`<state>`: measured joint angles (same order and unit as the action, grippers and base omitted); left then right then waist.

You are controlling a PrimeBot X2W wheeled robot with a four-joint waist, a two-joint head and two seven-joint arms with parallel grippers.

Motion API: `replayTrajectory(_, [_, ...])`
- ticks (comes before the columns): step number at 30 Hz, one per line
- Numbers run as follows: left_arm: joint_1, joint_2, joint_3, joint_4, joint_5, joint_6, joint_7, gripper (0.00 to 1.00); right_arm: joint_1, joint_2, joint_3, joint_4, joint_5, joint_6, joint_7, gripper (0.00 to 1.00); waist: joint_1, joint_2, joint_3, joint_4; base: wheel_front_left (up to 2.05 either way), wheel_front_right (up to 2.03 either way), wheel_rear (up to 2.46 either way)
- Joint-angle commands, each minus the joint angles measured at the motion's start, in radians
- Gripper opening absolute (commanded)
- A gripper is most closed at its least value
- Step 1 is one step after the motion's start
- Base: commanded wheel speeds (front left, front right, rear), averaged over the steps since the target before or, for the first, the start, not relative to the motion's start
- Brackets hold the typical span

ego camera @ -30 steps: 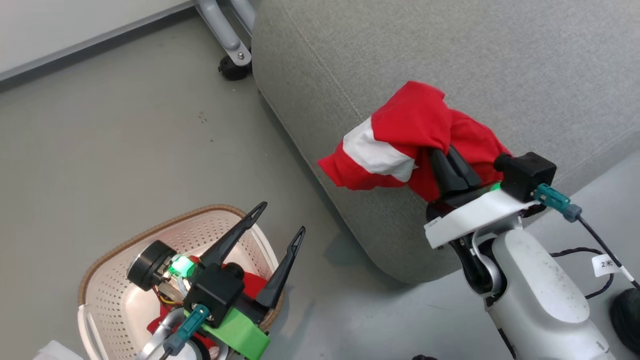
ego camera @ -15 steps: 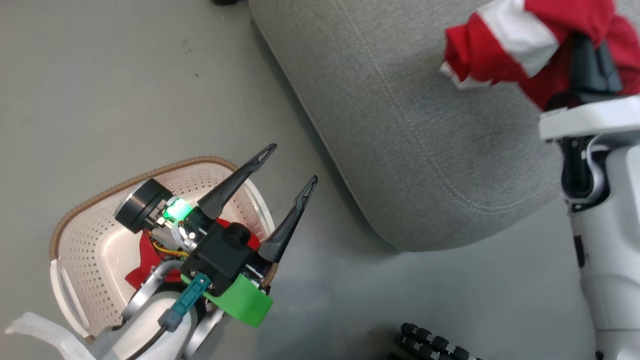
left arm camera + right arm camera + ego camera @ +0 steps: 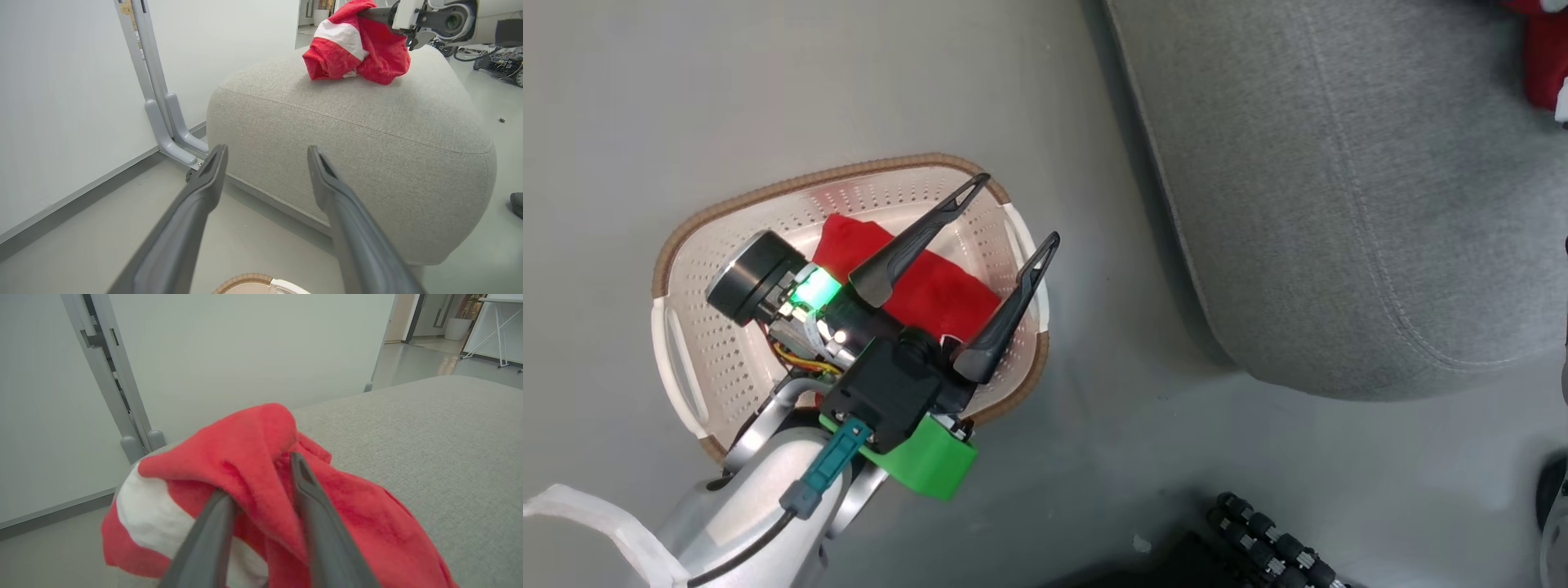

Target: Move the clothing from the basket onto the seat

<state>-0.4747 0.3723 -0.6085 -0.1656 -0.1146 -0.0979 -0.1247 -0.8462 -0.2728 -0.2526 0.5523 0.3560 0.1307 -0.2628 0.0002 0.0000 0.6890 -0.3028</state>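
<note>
Clothing [image 3: 356, 55]: one piece lies on the seat [image 3: 367, 122], a fold between the part-open fingers of the right gripper [image 3: 258, 474]; second piece [image 3: 931, 290] in the basket [image 3: 809, 175] under the wide-open, empty left gripper [image 3: 1019, 206].

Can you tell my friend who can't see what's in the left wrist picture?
The left pincer, its two dark fingers spread wide, points at a big grey seat. Crumpled red and white clothing lies on top, with the right pincer at it. The rim of the basket peeks in below.
</note>
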Motion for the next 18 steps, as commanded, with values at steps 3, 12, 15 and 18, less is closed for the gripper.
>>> replayTrajectory(3, [-0.021, -0.003, -0.001, 0.014, 0.004, 0.003, -0.016, 1.0, 0.01, 0.012, -0.016, 0.018, -0.016, 0.0, -0.003, 1.0, -0.0002, 0.0, 0.051, 0.053, 0.0, 0.0, 0.0])
replayTrajectory(12, [0.003, -0.008, 0.012, 0.061, -0.004, 0.04, -0.049, 1.0, 0.152, 0.084, -0.037, -0.088, -0.062, 0.0, -0.003, 1.0, -0.0002, 0.0, -0.012, 0.041, 0.0, 0.0, 0.0])
replayTrajectory(15, [0.023, -0.019, 0.019, 0.083, -0.014, 0.062, -0.068, 1.0, 0.225, 0.11, -0.033, -0.158, -0.089, 0.0, -0.003, 1.0, -0.0002, 0.0, -0.05, 0.047, 0.0, 0.0, 0.0])
replayTrajectory(18, [0.038, -0.032, 0.022, 0.109, -0.024, 0.076, -0.089, 1.0, 0.29, 0.14, -0.023, -0.231, -0.112, 0.0, -0.003, 1.0, -0.0002, 0.0, -0.09, 0.057, 0.0, 0.0, 0.0])
